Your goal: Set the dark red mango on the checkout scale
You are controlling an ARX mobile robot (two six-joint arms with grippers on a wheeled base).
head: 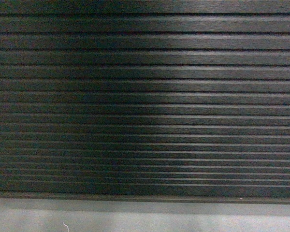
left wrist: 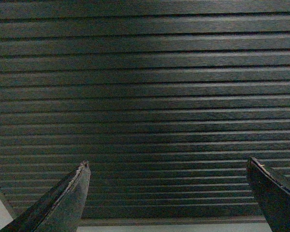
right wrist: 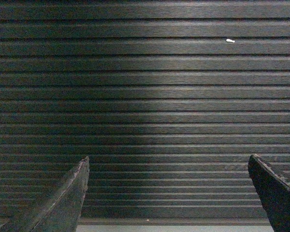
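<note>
The checkout's dark front of horizontal ribbed slats (head: 145,101) fills the head view, with its grey plinth (head: 145,217) along the bottom. The same slats (left wrist: 150,96) fill the left wrist view, where my left gripper (left wrist: 168,162) stands open with nothing between its fingers. In the right wrist view the slats (right wrist: 150,96) again fill the frame and my right gripper (right wrist: 168,158) is open and empty. The dark red mango and the scale are out of view. Neither gripper shows in the head view.
A small white speck (right wrist: 230,41) sits on one slat in the right wrist view. A thin light thread (head: 65,226) lies on the grey plinth in the head view. The slatted front stands close ahead of both arms.
</note>
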